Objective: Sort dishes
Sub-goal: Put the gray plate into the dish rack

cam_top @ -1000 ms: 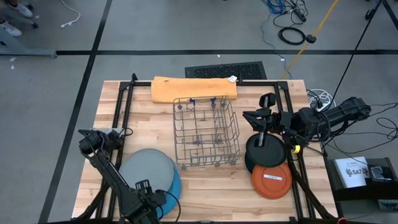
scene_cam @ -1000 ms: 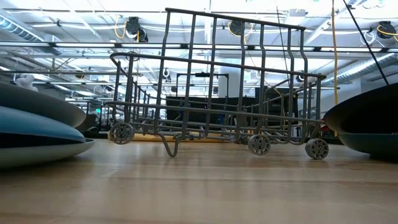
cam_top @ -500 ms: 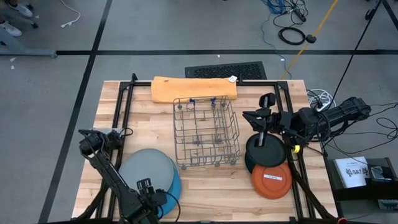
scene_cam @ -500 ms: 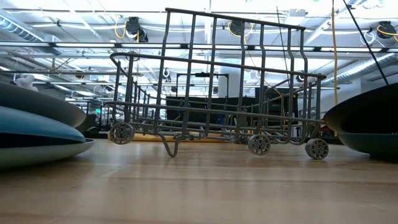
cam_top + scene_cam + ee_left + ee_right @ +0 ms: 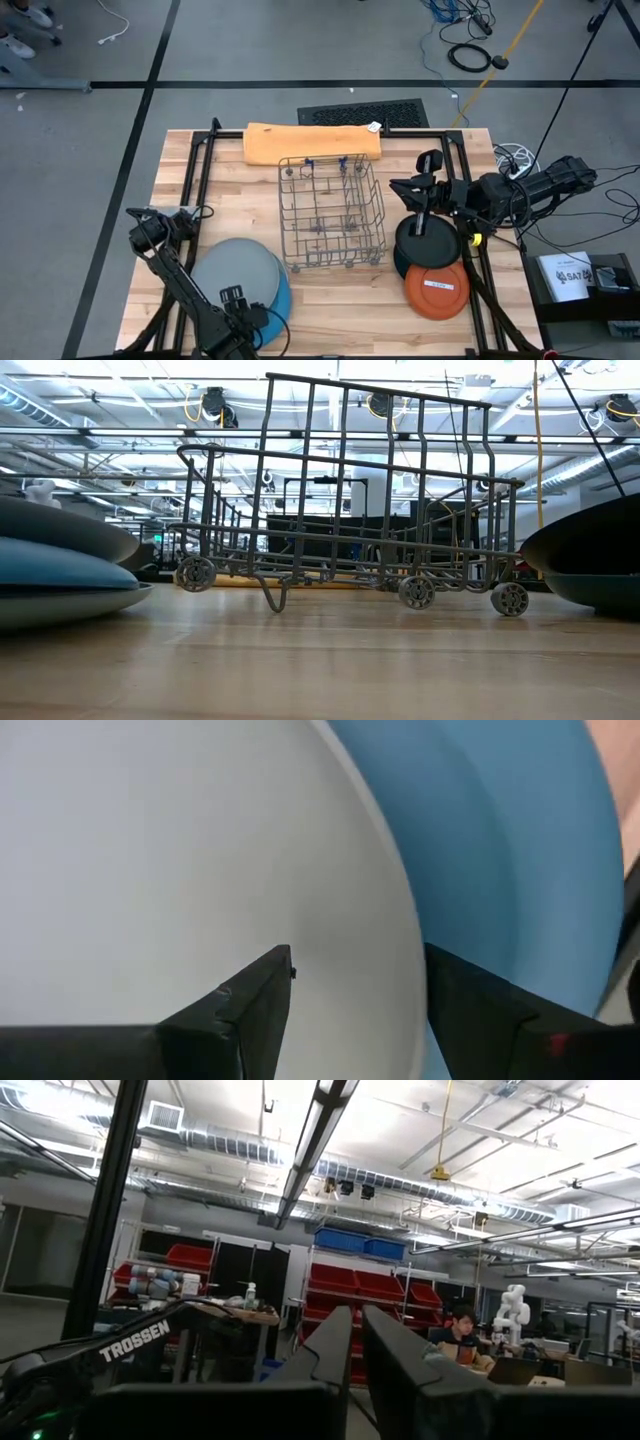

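The large grey plate (image 5: 235, 272) lies on the large blue plate (image 5: 283, 295) at the table's near left; the low view shows the grey plate (image 5: 60, 525) over the blue plate (image 5: 50, 565). My left gripper (image 5: 240, 300) is open at their near rim. The black plate (image 5: 428, 243) sits at the right, overlapping the orange plate's far edge. My right gripper (image 5: 402, 186) is shut, held level above the black plate's far side. My left gripper (image 5: 360, 960) stands open astride the grey plate's rim (image 5: 410, 950), one finger (image 5: 265, 990) over the grey plate (image 5: 150, 840) and the other (image 5: 470, 1005) over the blue plate (image 5: 500, 840). Whether either finger touches a plate, I cannot tell.
A wire rack (image 5: 330, 210) stands mid-table on small wheels (image 5: 415, 592). An orange cloth (image 5: 312, 142) lies along the far edge. Dark frame rails (image 5: 195, 170) run along the table's left and right sides. Bare wood shows between the rack and the near edge.
The left arm has shifted slightly at the stacked plates. In the low view, the blue plate's visible side sits a little differently under the grey plate than before. The right arm has kept still.
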